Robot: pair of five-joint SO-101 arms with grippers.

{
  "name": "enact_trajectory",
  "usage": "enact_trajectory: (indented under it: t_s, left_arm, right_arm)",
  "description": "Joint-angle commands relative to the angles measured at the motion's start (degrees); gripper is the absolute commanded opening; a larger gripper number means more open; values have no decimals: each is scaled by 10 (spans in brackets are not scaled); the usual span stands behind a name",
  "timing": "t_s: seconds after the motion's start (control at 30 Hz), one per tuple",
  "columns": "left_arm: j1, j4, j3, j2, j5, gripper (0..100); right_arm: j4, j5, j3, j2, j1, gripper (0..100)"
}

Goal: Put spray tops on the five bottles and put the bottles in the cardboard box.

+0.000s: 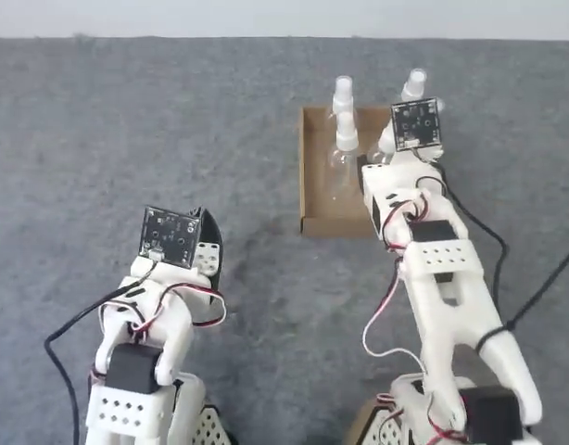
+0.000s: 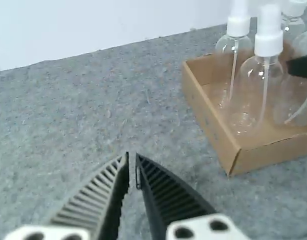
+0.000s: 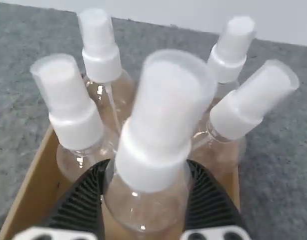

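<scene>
At cardboard box (image 1: pixel 304 176): right pincer (image 3: pixel 143 172) pinching fifth capped bottle (image 3: pixel 161 115), presumably to seat it; left pincer (image 2: pixel 132 167) pressed together, unneeded.

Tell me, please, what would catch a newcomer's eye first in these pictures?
Five clear bottles with white spray tops crowd together at the cardboard box, toward the far side of the table. The right gripper clasps the nearest bottle between its fingers. The left gripper sits shut over the grey mat, apart from the box.
</scene>
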Motion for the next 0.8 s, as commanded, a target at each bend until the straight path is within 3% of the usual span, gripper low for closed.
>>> enact_trajectory:
  t_s: [0.0,0.77]
  left_arm:
    - [-1,-16,-3,-9,0,12]
    - [-2,-16,-3,-9,0,12]
  right_arm:
    - [-35,6,-5,20,3,6]
    - [-48,-24,14,70,4,7]
